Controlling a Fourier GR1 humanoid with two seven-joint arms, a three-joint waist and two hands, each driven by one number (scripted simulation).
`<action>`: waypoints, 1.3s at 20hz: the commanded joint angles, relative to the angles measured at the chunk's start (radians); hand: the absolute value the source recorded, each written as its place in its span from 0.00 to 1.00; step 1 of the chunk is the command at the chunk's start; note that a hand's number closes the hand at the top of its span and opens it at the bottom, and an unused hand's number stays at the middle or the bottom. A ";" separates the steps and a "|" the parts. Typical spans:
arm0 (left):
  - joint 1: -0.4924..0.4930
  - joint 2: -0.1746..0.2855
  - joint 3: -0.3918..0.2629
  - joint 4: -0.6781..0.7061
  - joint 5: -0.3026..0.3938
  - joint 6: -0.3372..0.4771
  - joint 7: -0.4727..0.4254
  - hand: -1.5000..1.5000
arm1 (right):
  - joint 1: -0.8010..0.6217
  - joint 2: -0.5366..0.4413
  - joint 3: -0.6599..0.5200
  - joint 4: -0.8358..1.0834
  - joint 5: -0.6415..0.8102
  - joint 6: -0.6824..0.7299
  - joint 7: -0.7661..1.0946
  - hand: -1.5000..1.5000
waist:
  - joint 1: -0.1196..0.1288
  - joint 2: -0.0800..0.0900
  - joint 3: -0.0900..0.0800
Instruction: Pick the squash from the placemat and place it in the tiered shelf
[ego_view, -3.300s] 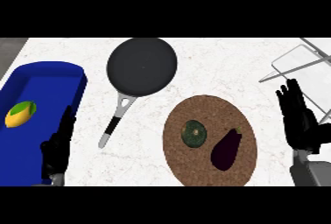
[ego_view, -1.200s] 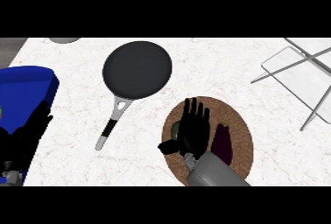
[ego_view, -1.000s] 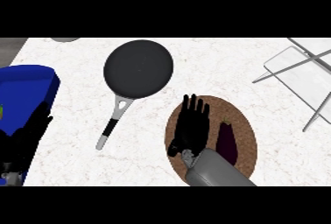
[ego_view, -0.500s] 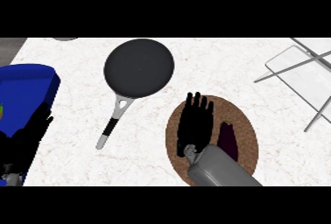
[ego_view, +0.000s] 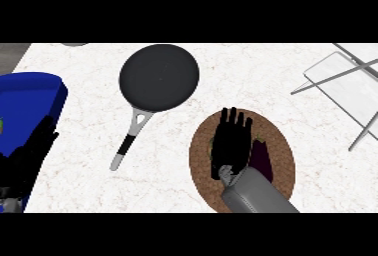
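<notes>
Right hand (ego_view: 230, 144) flat over placemat (ego_view: 201, 160), fingers straight, nothing gripped; squash hidden beneath. Best to lower, curl round squash alone, avoid eggplant (ego_view: 260, 157) alongside.

The marbled counter (ego_view: 244, 65) bears a black pan (ego_view: 159, 76), brown placemat (ego_view: 283, 165), blue tray (ego_view: 37, 95) and wire shelf (ego_view: 347, 85).

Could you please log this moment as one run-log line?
right hand: open, over placemat | squash: not visible | left hand: open, resting at left edge
</notes>
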 joint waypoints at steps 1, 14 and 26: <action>-0.039 -0.031 -0.006 0.040 -0.027 0.006 -0.006 0.50 | -0.006 0.020 -0.036 -0.013 0.020 0.099 0.123 0.00 | -0.006 0.001 0.000; -0.025 -0.069 0.025 0.025 -0.059 -0.005 0.001 0.50 | 0.062 0.000 -0.018 0.100 0.044 -0.025 0.011 1.00 | -0.002 0.001 0.000; -0.010 -0.069 0.066 -0.017 -0.074 -0.039 0.032 0.50 | 0.060 -0.021 -0.004 -0.084 0.223 -0.015 0.001 1.00 | -0.004 0.000 0.000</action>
